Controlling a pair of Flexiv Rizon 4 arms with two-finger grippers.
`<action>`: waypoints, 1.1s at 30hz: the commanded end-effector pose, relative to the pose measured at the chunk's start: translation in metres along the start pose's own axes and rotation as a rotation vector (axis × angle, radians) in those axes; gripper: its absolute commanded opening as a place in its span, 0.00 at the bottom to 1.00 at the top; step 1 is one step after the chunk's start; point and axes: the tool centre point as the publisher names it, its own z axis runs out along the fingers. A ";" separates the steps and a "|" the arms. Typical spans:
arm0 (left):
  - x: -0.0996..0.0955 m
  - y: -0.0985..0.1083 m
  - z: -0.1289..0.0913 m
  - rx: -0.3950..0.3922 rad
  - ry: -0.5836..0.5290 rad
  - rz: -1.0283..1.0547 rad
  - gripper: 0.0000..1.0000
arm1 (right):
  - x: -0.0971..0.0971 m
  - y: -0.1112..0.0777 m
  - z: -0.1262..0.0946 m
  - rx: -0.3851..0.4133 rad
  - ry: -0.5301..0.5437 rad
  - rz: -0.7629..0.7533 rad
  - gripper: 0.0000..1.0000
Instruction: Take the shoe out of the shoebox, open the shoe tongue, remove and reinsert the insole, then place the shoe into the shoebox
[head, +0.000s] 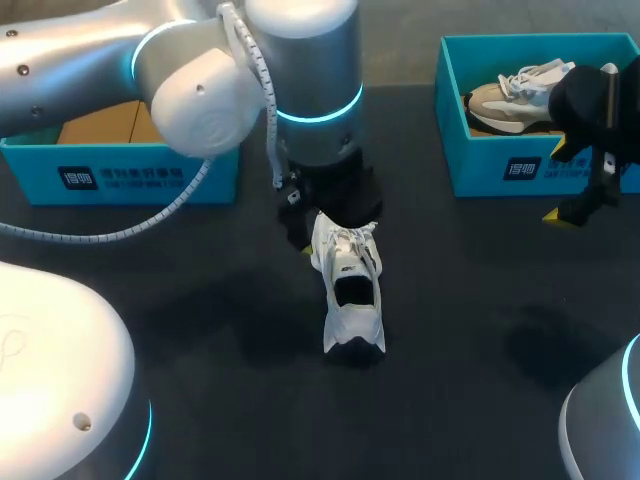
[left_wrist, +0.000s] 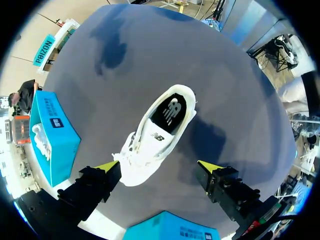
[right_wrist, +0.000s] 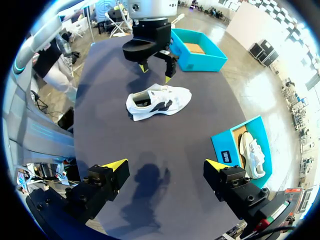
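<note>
Left claw (left_wrist: 159, 168), open, over toe of white shoe (left_wrist: 159, 131); heel toward robot.

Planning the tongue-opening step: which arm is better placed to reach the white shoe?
Left, probably: the left tool hangs open over the white shoe, at its laces; the right tool sits by the shoebox holding another shoe.

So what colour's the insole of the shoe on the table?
The insole is black, white-marked; clearest in the left wrist view.

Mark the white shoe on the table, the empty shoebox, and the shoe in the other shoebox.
white shoe (head: 351, 288): head view, foot opening.
empty shoebox (head: 150, 176): head view, front wall.
boxed shoe (head: 505, 104): head view, its tan side.
</note>
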 end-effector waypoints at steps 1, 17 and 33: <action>0.001 0.000 -0.001 -0.014 0.009 -0.074 1.00 | -0.002 0.001 0.001 0.003 0.003 0.000 1.00; 0.032 -0.030 -0.011 -0.107 -0.008 -0.757 1.00 | -0.002 0.001 0.001 0.003 0.003 0.000 1.00; 0.061 -0.093 0.016 -0.029 -0.045 -0.763 1.00 | -0.002 0.001 0.001 0.003 0.003 0.000 1.00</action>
